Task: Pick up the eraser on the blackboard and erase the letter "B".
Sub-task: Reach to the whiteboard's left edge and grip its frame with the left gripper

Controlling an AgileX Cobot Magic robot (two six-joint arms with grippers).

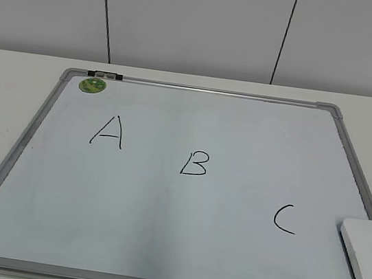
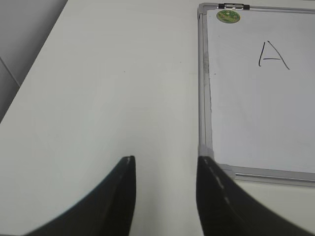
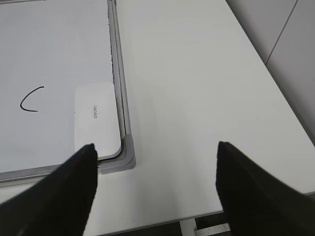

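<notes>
The blackboard (image 1: 177,201) is a white board in a silver-grey frame, lying flat on the table. The black letter "B" (image 1: 195,163) is near its middle, between the A (image 1: 108,131) and the C (image 1: 285,219). The white eraser (image 1: 367,261) lies on the board's near right corner; it also shows in the right wrist view (image 3: 96,120). My right gripper (image 3: 155,147) is open and empty above the bare table, right of that corner. My left gripper (image 2: 165,162) is open and empty over the table by the board's near left corner (image 2: 206,150). Neither gripper shows in the exterior view.
A round green sticker (image 1: 92,85) and a small clip (image 1: 104,73) sit at the board's far left corner. The white table (image 2: 98,88) extends left of the board, and its front edge (image 3: 162,223) shows below my right gripper. A grey wall stands behind.
</notes>
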